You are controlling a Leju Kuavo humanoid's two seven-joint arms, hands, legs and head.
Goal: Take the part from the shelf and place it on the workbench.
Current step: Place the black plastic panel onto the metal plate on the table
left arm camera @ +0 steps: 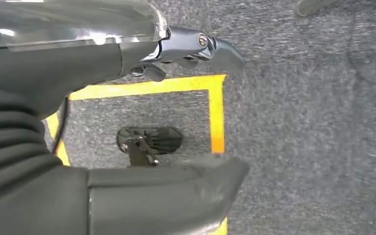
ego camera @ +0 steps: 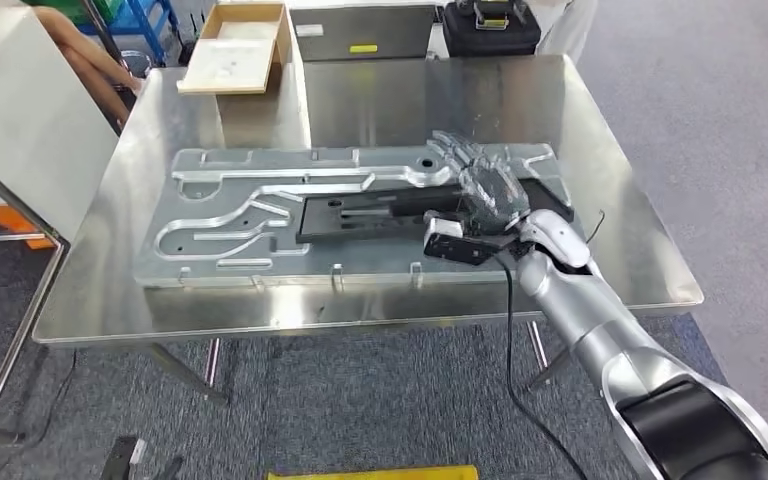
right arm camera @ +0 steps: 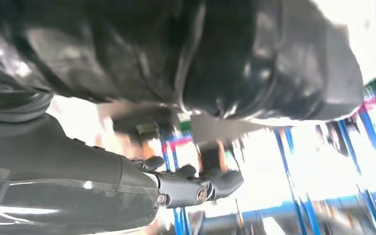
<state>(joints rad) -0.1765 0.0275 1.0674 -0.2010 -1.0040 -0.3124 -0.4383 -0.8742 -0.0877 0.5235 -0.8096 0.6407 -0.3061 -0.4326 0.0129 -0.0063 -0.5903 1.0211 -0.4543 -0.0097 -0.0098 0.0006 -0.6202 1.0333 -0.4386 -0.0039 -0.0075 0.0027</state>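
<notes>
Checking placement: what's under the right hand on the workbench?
The right hand is over the black part resting on the machined aluminium plate on the workbench. The part's section beneath the hand is covered.

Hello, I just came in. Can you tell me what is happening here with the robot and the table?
A humanoid robot stands at a steel workbench. A large machined metal part lies flat on it. The robot's right hand moves with fingers spread over the part's right end; whether it grips is unclear. The left hand hangs over the carpet beside yellow floor tape, holding nothing. A shallow wooden box sits at the far edge.
</notes>
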